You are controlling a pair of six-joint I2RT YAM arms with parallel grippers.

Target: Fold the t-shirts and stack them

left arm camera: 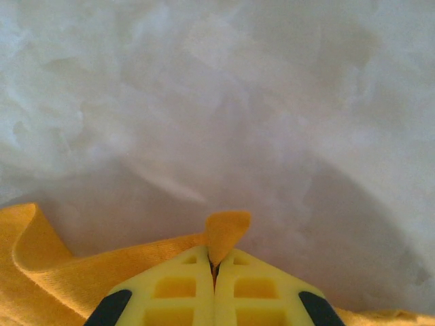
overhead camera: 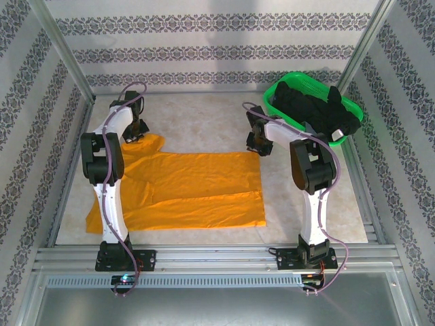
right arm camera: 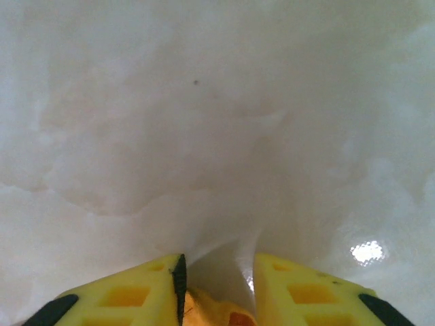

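A mustard-orange t-shirt point(overhead camera: 197, 187) lies spread flat across the middle of the table. My left gripper point(overhead camera: 141, 136) sits at the shirt's far left corner. In the left wrist view it point(left arm camera: 214, 261) is shut on the cloth, and a small orange tab point(left arm camera: 228, 233) pokes out past the fingertips. My right gripper point(overhead camera: 257, 148) is at the shirt's far right corner. Its jaws point(right arm camera: 217, 261) stand apart, with a fold of the orange cloth point(right arm camera: 211, 314) low between them beside the left finger. Black t-shirts point(overhead camera: 314, 110) are piled at the back right.
The black pile fills a green mesh basket point(overhead camera: 299, 77) in the back right corner. The pale table top point(overhead camera: 204, 115) stretches bare behind the shirt. Patterned walls and metal posts close in the sides and back.
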